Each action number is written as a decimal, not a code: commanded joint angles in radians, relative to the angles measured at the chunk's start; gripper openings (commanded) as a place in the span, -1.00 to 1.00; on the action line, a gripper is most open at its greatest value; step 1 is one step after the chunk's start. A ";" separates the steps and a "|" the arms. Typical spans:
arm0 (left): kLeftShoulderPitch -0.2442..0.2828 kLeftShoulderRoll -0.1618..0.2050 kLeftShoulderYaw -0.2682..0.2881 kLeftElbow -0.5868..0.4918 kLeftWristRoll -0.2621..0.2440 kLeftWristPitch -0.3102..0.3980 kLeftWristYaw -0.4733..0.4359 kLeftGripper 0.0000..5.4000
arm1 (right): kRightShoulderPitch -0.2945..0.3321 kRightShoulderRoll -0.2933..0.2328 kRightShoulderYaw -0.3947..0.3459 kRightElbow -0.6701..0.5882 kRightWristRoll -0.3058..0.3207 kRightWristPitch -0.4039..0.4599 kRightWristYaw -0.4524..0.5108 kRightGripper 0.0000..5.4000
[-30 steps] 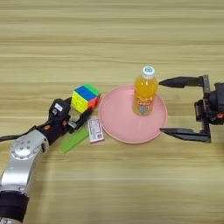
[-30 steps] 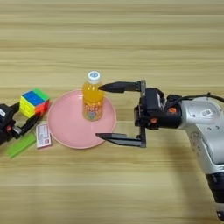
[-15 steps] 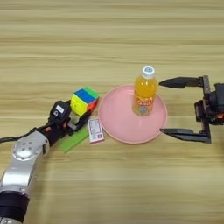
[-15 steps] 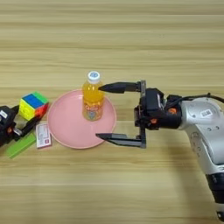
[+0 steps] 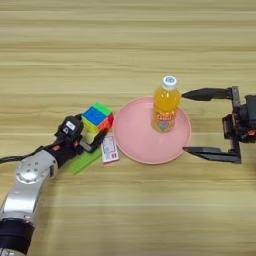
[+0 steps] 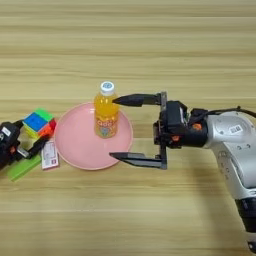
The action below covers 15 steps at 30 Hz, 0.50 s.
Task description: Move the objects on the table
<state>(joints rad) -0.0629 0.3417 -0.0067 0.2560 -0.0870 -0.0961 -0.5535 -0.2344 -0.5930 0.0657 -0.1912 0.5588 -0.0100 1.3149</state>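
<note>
A pink plate (image 5: 136, 140) lies mid-table with the orange-juice bottle (image 5: 165, 106) standing upright on its right half. At the plate's left rim is the multicoloured puzzle cube (image 5: 97, 118), tilted. My left gripper (image 5: 89, 131) is opening around it, with one black finger (image 5: 98, 139) along its near side and the other hidden behind it. My right gripper (image 6: 117, 128) is wide open just right of the bottle. Its far fingertip (image 6: 122, 100) is level with the bottle's neck, and its near finger (image 6: 131, 158) lies over the plate's front-right rim.
A green strip (image 5: 84, 161) and a small white-and-red card (image 5: 109, 150) lie on the wooden table (image 5: 125, 45) just in front of the cube, beside the plate's left edge. My right forearm (image 6: 230, 145) comes in from the right.
My left gripper has opened wider around the cube. The right gripper, bottle and plate have stayed where they were.
</note>
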 commanded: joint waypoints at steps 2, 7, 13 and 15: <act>-0.011 0.010 -0.002 0.010 0.014 -0.005 0.009 0.80 | -0.002 -0.002 -0.005 -0.001 -0.009 -0.008 0.000 1.00; -0.017 0.009 0.005 0.007 0.021 -0.015 0.030 0.97 | -0.005 -0.001 -0.005 0.002 -0.009 -0.009 0.001 1.00; -0.030 0.008 0.019 -0.013 0.016 -0.113 0.049 0.99 | -0.009 0.002 -0.007 0.006 -0.008 -0.010 0.000 1.00; -0.024 0.008 0.015 -0.038 -0.001 -0.149 0.029 0.99 | -0.012 0.004 -0.008 0.008 -0.008 -0.010 -0.001 1.00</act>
<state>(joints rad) -0.0775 0.3417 0.0058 0.2501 -0.0761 -0.2045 -0.5057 -0.2345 -0.5879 0.0657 -0.1873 0.5587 -0.0104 1.3153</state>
